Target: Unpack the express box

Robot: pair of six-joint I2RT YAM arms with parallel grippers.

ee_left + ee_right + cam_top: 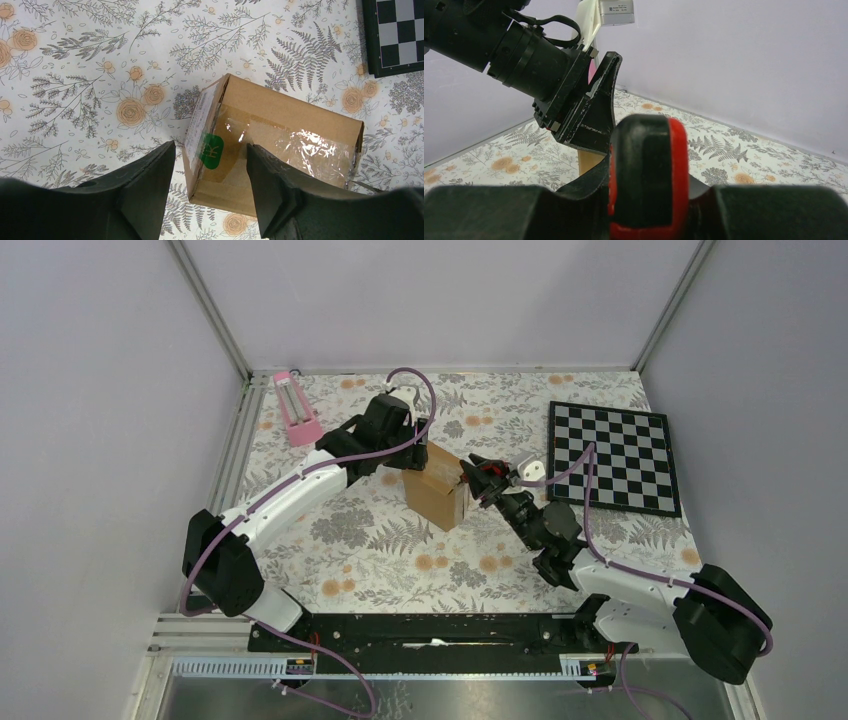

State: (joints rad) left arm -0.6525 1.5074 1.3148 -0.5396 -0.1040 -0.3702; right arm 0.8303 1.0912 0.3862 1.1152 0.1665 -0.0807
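Tape (280,142) sealing express box (270,100) shut; left fingers (150,190) hovering open over it; right fingers (482,476) nearing its right edge, closure unreadable; opening, emptying remaining

Express box (295,105) is showing matt brown cardboard; clear tape (310,142) is glinting glossy; table cover (75,75) is looking smooth, printed.

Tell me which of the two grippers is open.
The left gripper, its fingers spread over the express box and its taped top. The right gripper, beside the box, is clamped on a black-and-red object.
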